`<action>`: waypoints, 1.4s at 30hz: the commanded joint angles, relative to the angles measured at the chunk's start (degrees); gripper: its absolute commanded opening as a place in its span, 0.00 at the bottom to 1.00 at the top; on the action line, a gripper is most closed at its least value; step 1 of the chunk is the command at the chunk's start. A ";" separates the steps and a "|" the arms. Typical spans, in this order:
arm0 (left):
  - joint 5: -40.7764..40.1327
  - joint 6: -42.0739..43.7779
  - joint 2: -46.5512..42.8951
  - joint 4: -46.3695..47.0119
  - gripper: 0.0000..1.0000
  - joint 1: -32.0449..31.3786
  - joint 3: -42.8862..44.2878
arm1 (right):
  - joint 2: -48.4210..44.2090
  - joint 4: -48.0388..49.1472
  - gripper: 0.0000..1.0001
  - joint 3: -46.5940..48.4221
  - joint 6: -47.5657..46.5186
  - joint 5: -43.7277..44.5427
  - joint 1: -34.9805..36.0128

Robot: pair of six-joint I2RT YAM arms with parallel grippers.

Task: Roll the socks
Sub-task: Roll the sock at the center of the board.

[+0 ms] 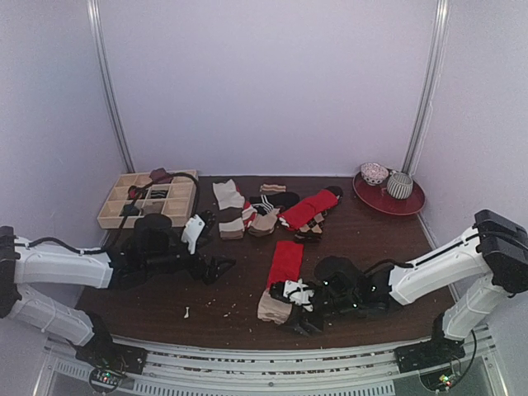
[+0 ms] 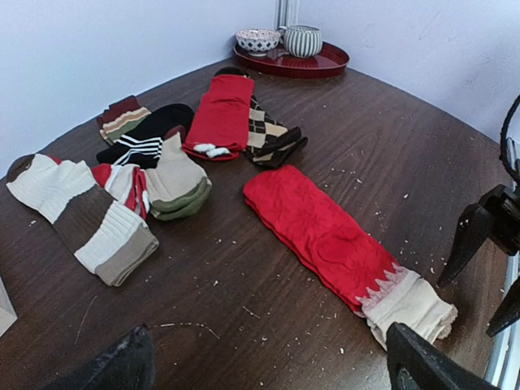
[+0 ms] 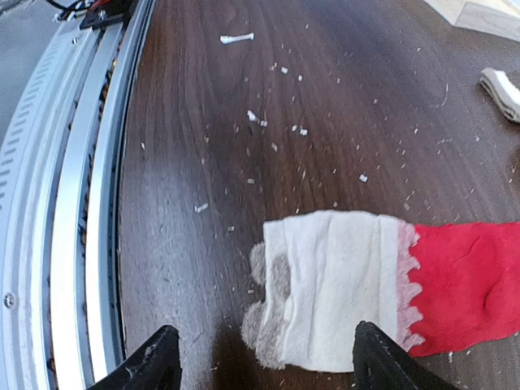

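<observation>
1. Right tool [image 3: 264, 335] stood wide and empty, with the cream end [image 3: 333, 284] of the red sock [image 3: 471, 284] just ahead between its fingers [image 3: 154, 361], near the front edge of the bench [image 3: 341, 106].
2. Tan sock [image 3: 268, 307] lay beneath, only its toe showing.
3. Left tool [image 2: 268, 370] was wide too, holding nothing.
4. Best would be pinching both layers together, then turning tightly.

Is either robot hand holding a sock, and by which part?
Nothing is held: left gripper and right gripper are open, the right hovering by the red sock.
</observation>
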 commanded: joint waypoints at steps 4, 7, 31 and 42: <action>3.02 1.49 3.13 8.01 0.98 -0.23 -1.72 | 2.73 6.62 0.72 -2.78 -1.06 -0.61 1.25; 3.36 1.89 4.60 7.62 0.98 -0.26 -0.88 | 3.46 7.60 0.71 -2.74 -1.53 0.25 1.74; 16.69 10.44 9.48 9.50 0.98 -2.36 0.08 | 6.80 6.22 0.03 -2.28 22.56 -13.94 -5.34; 27.13 14.02 21.08 14.47 0.98 -7.72 5.10 | 16.94 14.38 0.03 -2.55 47.17 -38.40 -14.78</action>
